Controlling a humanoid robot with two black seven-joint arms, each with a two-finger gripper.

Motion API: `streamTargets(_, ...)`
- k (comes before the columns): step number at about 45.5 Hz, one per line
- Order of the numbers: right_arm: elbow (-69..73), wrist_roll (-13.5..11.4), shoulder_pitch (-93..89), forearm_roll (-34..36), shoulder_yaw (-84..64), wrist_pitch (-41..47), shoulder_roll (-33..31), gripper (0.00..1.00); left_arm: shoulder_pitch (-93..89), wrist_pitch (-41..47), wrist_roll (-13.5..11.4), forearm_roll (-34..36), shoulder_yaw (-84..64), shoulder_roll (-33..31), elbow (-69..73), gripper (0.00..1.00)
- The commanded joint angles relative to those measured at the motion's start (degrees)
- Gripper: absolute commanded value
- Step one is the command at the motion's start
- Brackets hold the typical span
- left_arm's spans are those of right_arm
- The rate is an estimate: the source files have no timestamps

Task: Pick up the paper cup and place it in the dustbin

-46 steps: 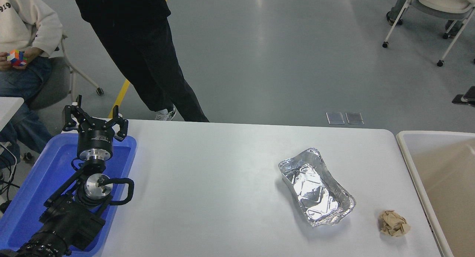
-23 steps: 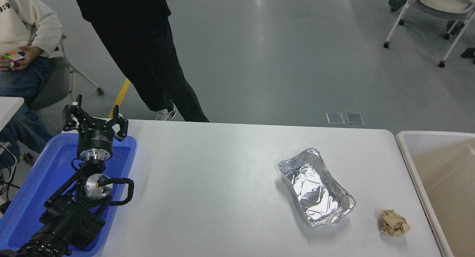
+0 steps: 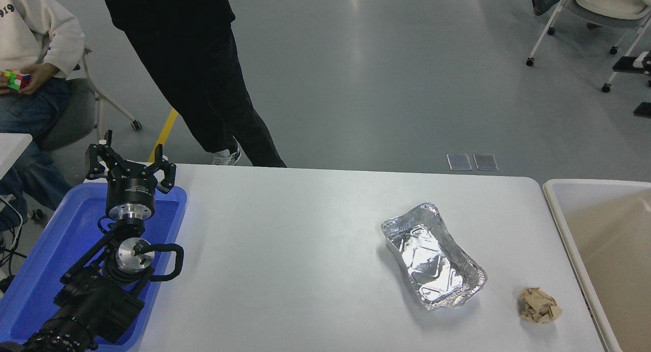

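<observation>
The paper cup is out of view; I see it neither on the table nor in the visible part of the bin. The beige dustbin (image 3: 554, 209) stands at the right edge of the table, its inside showing bare. My left gripper (image 3: 129, 156) is parked at the lower left over the blue tray, its fingers spread open and empty. My right gripper's fingertips show at the right edge.
A silver foil tray (image 3: 432, 255) lies right of the table's middle. A crumpled brown paper ball (image 3: 539, 305) lies near the front right. A blue tray (image 3: 46, 260) sits at the left. A person in black (image 3: 193, 72) stands at the far side; a seated person (image 3: 30, 47) is at the far left.
The table, the bin and my left arm have not moved. My right gripper has moved up at the right edge, and the people in the background and a chair at the top right have shifted a little.
</observation>
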Motion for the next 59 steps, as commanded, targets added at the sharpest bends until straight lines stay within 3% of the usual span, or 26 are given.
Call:
streamTargets(1,0.2,-1.3,4.2,1.0,-0.7,0.8,0.5,1.0,0.0,0.0,0.0,0.0,0.0,0.0,0.0,0.99)
streamTargets(6,0.1,-4.0,10.6,0.8,-6.2,0.8,0.4,1.0,0.0,0.0,0.0,0.0,0.0,0.0,0.0,0.99)
streamTargets(15,0.0,-4.1,28.3,1.1,-26.4,-0.2,6.8,1.0,0.0,0.0,-0.1,0.0,0.0,0.0,0.0,0.99)
streamTargets(35,-0.7,-4.9,37.4,1.1,-43.5,-4.5,23.4,1.0,0.0,0.0,0.0,0.0,0.0,0.0,0.0,0.99)
streamTargets(43,-0.5,-7.8,38.4,1.1,-47.7,-4.8,29.0,1.0,0.0,0.0,0.0,0.0,0.0,0.0,0.0,0.99)
streamTargets(47,-0.3,-8.1,41.9,1.1,-53.1,-4.8,32.9,1.0,0.0,0.0,0.0,0.0,0.0,0.0,0.0,0.99)
streamTargets(59,2.1,-7.9,52.9,8.7,-65.8,-4.9,43.8,1.0,0.0,0.0,0.0,0.0,0.0,0.0,0.0,0.99)
